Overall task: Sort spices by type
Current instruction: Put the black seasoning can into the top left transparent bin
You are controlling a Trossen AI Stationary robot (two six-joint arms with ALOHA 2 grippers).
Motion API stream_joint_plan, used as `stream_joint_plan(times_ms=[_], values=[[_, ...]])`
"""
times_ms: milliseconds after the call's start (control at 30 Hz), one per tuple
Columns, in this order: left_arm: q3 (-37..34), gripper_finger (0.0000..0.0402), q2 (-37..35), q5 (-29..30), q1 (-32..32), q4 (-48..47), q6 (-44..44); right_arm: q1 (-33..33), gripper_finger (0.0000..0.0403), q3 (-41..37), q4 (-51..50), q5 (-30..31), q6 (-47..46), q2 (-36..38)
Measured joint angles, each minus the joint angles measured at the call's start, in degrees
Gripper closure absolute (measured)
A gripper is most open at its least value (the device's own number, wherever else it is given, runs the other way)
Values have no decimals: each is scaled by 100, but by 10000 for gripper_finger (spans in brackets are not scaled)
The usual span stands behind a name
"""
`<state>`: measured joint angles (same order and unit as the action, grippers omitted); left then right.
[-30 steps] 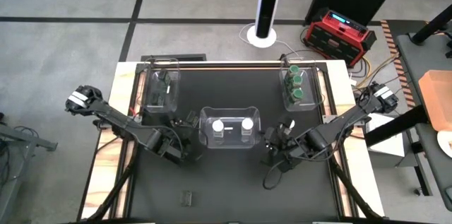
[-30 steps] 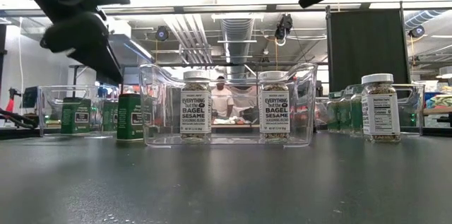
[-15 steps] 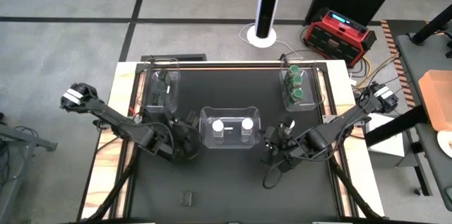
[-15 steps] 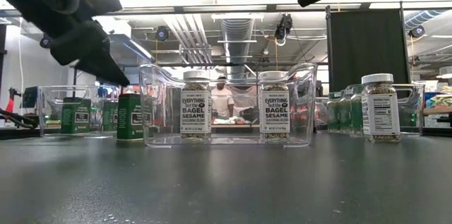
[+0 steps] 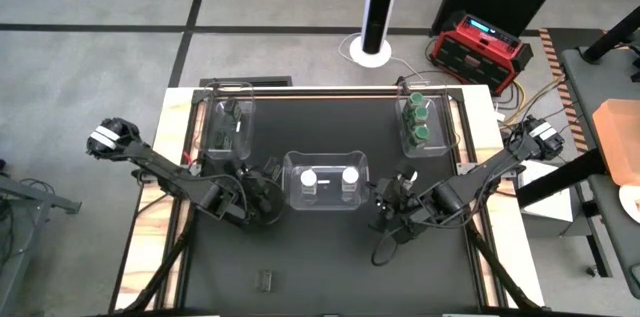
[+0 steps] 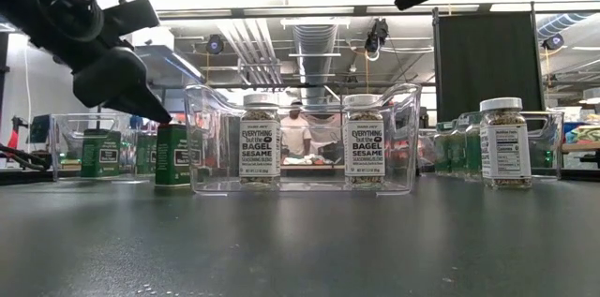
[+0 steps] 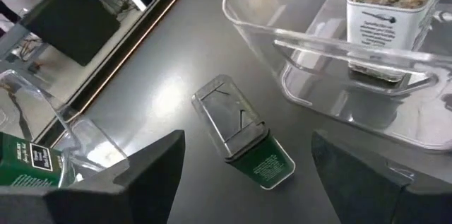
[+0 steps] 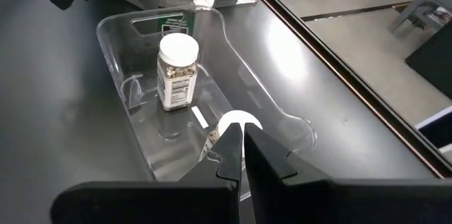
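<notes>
The dark surface (image 5: 330,257) is the biggest thing here. In its middle sits the middle bin (image 5: 326,181), a clear box, and every place below is told from it.

Inside the middle bin stand two white-lid jars (image 6: 260,141) with bagel seasoning labels, side by side. A second clear box, the left bin (image 5: 226,127), sits farther back on the left-arm side and holds green tins (image 6: 99,153). A third clear box, the right bin (image 5: 422,125), sits farther back on the right-arm side and holds green-lid jars (image 5: 420,122).

The left hand (image 7: 240,174) hangs just outside the middle bin's left-arm end, right over a green tin (image 7: 244,133). Its fingers (image 7: 152,164) are spread wide, one on each side of the tin, and they are not touching it. The tin stands on the surface just beside the middle bin.

The right hand (image 8: 244,155) is just outside the other end of the middle bin. Its fingers are pressed together with nothing between them.

Another white-lid jar (image 6: 504,143) stands on the surface past that end, near the right hand.
</notes>
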<state>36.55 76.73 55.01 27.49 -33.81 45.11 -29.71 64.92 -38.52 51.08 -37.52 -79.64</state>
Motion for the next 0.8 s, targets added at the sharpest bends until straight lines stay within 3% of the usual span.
stream_joint_plan(times_ms=[800], values=[[-147, 112, 4, 12, -40, 378, 39, 0, 394, -24, 28, 1, -4, 0]])
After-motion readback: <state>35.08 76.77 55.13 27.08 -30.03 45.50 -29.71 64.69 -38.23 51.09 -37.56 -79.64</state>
